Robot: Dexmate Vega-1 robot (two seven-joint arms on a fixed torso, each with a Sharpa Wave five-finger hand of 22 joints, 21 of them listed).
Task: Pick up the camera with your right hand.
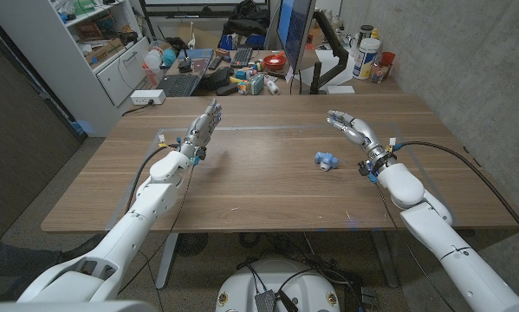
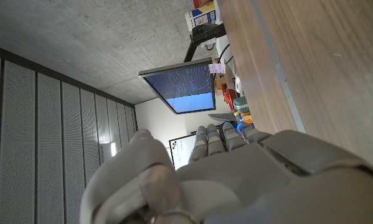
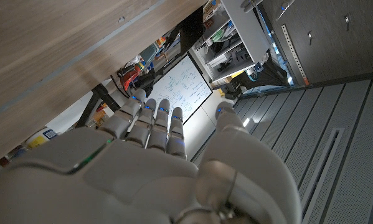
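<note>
Head view: the camera (image 1: 326,160), small and blue, lies untouched on the tabletop (image 1: 259,186), between the arms, near the right robot hand (image 1: 349,126), which is open and empty. The whole pickup remains. Left robot hand (image 1: 204,126) is open too.

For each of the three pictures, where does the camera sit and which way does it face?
Head view: on the robot's head, looking down at the wooden table, both arms and the small blue camera.
Left wrist view: on the left wrist, along the left hand toward a monitor.
Right wrist view: on the right wrist, along the right hand toward a whiteboard.
All share the table.
</note>
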